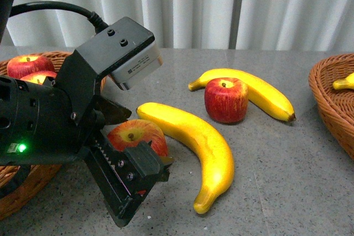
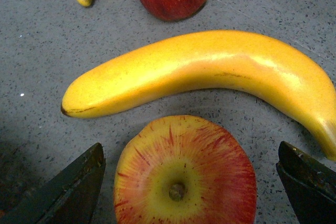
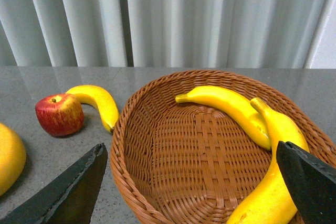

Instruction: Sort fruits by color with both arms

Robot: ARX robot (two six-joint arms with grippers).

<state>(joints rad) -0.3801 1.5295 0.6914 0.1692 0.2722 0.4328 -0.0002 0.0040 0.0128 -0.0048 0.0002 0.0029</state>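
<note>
The apple (image 2: 185, 174) nearest the front edge of the worktop (image 1: 287, 192), toward its left side, sits upright with its stem up, and the left gripper (image 2: 188, 182) is set around it. The two dark fingers are spread wide, one on each side of the fruit, with a clear gap to the skin on both, so nothing is gripped yet. That straddle suits a round, glossy body: closing across the widest part should seat it rather than squeeze it out. Its skin is red streaked with yellow, paling to a yellow cup round the short brown stem. Just beyond it, almost touching, lies a long curved banana (image 1: 193, 147), smooth, waxy and bright yellow. It is close enough that a finger could nudge it during closing. Nearer the middle of the worktop a second apple (image 1: 225, 99) stands against another banana (image 1: 260, 89). At the left edge, the left basket (image 1: 16, 192), of brown woven wicker, holds two red apples (image 1: 29, 64), which is probably where this one belongs. At the right edge, the right basket (image 3: 126, 129) holds two bananas (image 3: 226, 106). The right gripper (image 3: 189, 182) hangs over it with its fingers far apart and empty. The worktop is grey speckled stone, flat and matte.
</note>
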